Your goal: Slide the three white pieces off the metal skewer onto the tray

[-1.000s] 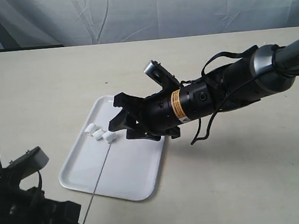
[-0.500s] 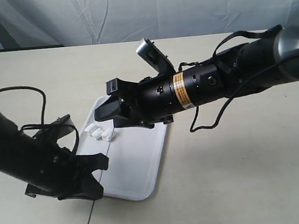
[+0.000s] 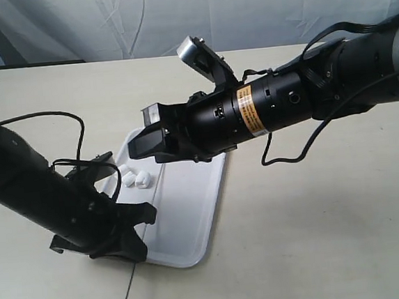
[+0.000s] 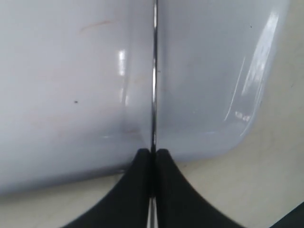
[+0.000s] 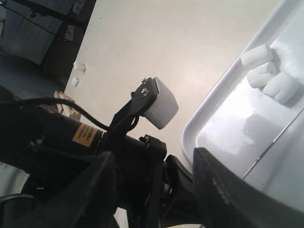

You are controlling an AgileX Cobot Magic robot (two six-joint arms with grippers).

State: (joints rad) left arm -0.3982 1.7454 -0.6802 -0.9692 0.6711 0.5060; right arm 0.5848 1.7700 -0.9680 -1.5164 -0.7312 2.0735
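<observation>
The three white pieces (image 3: 135, 177) lie bunched on the far left part of the tray (image 3: 190, 206), loose beside the metal skewer (image 3: 128, 295). The thin rod runs across the tray and out past its near edge. My left gripper (image 3: 138, 233) sits at that near edge, shut on the skewer (image 4: 154, 71), jaws pressed together round it (image 4: 153, 154). My right gripper (image 3: 146, 137) hovers open just above and beside the pieces (image 5: 268, 76), nothing between its fingers (image 5: 223, 190).
The tray rests on a pale tabletop (image 3: 319, 237). The left arm's body and its wrist camera (image 5: 159, 104) lie close under the right gripper. A draped cloth (image 3: 174, 19) hangs behind the table.
The left arm came in from the lower left corner to the tray's near edge, still shut on the skewer. The right gripper shifted slightly up and left above the pieces.
</observation>
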